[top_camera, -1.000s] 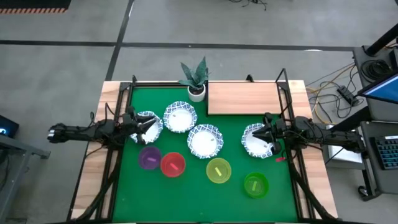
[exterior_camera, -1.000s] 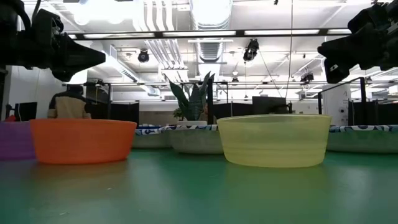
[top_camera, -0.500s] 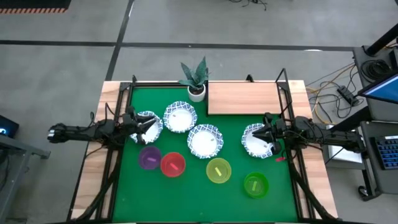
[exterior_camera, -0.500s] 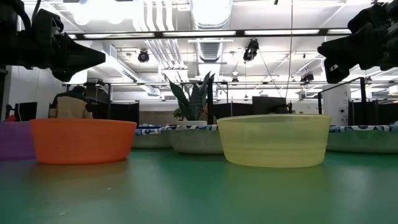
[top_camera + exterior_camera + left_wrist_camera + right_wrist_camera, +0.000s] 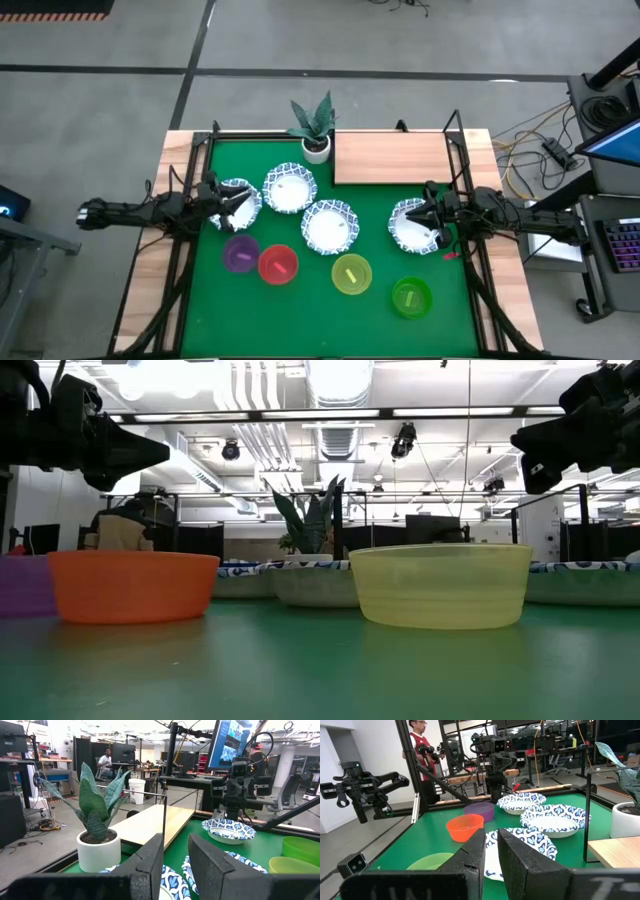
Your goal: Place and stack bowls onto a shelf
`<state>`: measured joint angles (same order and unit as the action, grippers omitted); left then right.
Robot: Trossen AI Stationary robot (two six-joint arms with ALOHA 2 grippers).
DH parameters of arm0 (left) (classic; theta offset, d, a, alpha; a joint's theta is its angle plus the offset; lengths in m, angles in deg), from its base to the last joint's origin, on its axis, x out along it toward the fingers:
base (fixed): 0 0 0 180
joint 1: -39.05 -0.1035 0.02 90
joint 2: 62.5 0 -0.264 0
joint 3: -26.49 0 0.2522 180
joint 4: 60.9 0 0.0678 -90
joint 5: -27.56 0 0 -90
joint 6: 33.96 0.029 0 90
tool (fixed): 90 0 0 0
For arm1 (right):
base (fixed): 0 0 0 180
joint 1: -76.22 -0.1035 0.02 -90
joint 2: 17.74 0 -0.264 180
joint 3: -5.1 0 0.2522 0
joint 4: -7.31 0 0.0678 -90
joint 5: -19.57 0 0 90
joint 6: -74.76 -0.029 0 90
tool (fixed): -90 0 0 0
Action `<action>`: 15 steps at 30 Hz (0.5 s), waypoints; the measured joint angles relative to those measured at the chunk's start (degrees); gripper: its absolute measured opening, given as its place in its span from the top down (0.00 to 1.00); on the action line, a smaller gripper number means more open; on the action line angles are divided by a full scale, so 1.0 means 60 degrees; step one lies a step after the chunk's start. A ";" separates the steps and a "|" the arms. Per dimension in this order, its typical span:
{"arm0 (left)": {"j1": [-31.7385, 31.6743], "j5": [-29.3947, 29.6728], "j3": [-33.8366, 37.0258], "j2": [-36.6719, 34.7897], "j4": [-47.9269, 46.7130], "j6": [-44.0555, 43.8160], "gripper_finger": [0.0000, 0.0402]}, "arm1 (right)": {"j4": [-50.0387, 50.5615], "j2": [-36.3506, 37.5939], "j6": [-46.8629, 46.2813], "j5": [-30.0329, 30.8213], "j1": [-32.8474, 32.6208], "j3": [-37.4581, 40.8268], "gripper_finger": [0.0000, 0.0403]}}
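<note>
In the high view, four white bowls with blue rims sit on the green mat: one at the left (image 5: 237, 203), one beside it (image 5: 290, 189), one in the middle (image 5: 330, 227) and one at the right (image 5: 413, 225). Nearer the front stand the purple bowl (image 5: 241, 254), red bowl (image 5: 278, 264), yellow bowl (image 5: 351, 274) and green bowl (image 5: 410, 297). The pale wooden shelf (image 5: 393, 158) lies at the far right. My left gripper (image 5: 236, 205) hovers open over the leftmost white bowl. My right gripper (image 5: 427, 222) hovers open over the rightmost one. The low view shows both raised above the bowls.
A potted plant (image 5: 313, 130) stands at the far edge, just left of the shelf. Black frame posts (image 5: 456, 150) rise along the mat's left and right sides. Bare green mat (image 5: 300, 320) lies along the near edge. People show in the room beyond the table.
</note>
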<state>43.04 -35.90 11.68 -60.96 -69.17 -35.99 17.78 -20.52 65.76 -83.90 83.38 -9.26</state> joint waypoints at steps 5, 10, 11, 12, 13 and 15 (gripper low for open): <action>0.0000 0.0004 -0.0001 -0.0003 0.0001 0.0000 0.81 | 0.0000 0.0000 0.0000 0.0000 0.0000 0.0002 0.91; -0.0002 0.0003 0.0000 -0.0003 0.0000 0.0000 0.81 | 0.0000 0.0002 0.0000 0.0003 -0.0002 0.0001 0.91; -0.0004 0.0001 0.0000 -0.0002 -0.0003 0.0000 0.81 | 0.0000 0.0000 0.0000 0.0002 -0.0002 0.0002 0.91; -0.0004 0.0004 -0.0001 -0.0003 -0.0003 0.0000 0.81 | 0.0000 0.0000 0.0000 0.0000 -0.0003 0.0003 0.90; -0.0002 0.0002 0.0001 -0.0001 0.0000 0.0000 0.81 | -0.0003 0.0000 0.0000 0.0000 0.0000 0.0000 0.91; -0.0003 0.0003 -0.0001 0.0001 -0.0003 0.0000 0.81 | -0.0096 0.0001 0.0000 0.0003 0.0000 0.0002 0.91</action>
<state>43.02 -35.88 11.67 -60.96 -69.18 -35.99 17.20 -20.52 65.76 -83.88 83.38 -9.24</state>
